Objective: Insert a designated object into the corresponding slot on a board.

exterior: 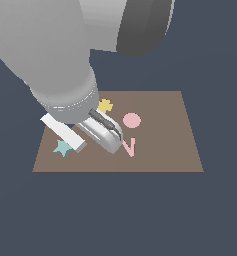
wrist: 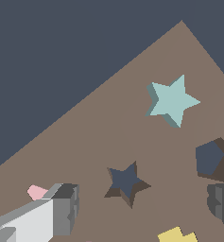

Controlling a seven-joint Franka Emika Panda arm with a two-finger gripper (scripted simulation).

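The pale teal star (wrist: pixel 172 100) lies flat on the brown board (wrist: pixel 85 156), near one of its edges. In the exterior view the star (exterior: pixel 61 148) is at the board's (exterior: pixel 165 145) left, partly hidden by my hand. The dark navy star-shaped slot (wrist: pixel 126 182) is a short way from the star and is empty. My gripper (wrist: pixel 144 203) hovers over the board, open and empty. Its fingers (wrist: pixel 66 208) stand wide apart, with the star slot roughly between them. In the exterior view the arm hides the slots, and only the gripper's white body (exterior: pixel 65 134) shows.
A dark pentagon-like cut-out (wrist: pixel 211 159) lies beside the star slot. A yellow lobed piece (exterior: pixel 105 105), a pink disc (exterior: pixel 132 120) and a pink V-shaped piece (exterior: pixel 129 146) lie on the board. The yellow piece (wrist: pixel 177 235) and a pink bit (wrist: pixel 37 192) show in the wrist view.
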